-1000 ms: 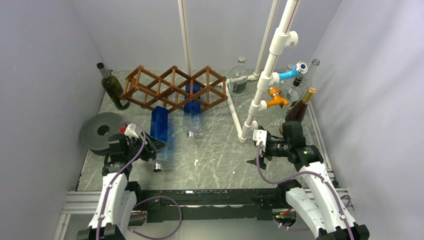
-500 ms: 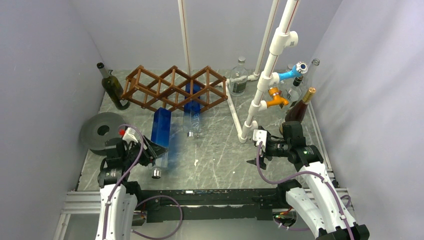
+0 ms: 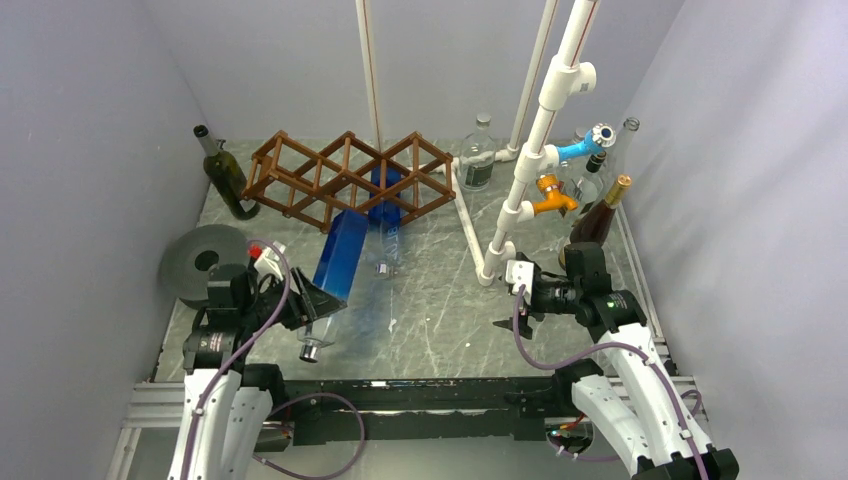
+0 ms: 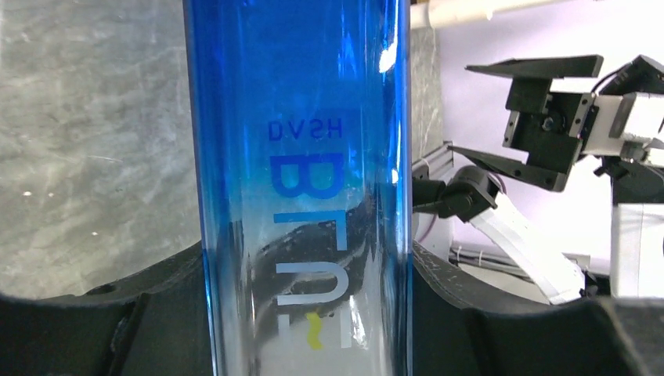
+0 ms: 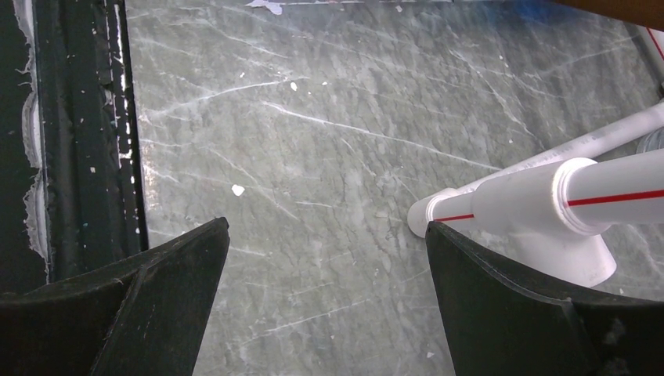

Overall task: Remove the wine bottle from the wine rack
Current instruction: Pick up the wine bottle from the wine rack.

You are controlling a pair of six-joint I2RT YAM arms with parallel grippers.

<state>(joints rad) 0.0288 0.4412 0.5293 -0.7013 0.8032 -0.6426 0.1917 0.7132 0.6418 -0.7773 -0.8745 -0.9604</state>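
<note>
Top external: left jaws clamp the wine bottle (image 3: 340,258), neck nearward, base toward the wine rack (image 3: 347,178); right jaws apart.

Table (image 3: 440,320) lies open midway; white pipes (image 3: 524,180) (right) stand clear.

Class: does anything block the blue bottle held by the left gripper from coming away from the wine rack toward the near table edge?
Nothing visible does. The left gripper holds the blue bottle; bare table lies nearward. A second bottle sits beside it in the wine rack.
</note>
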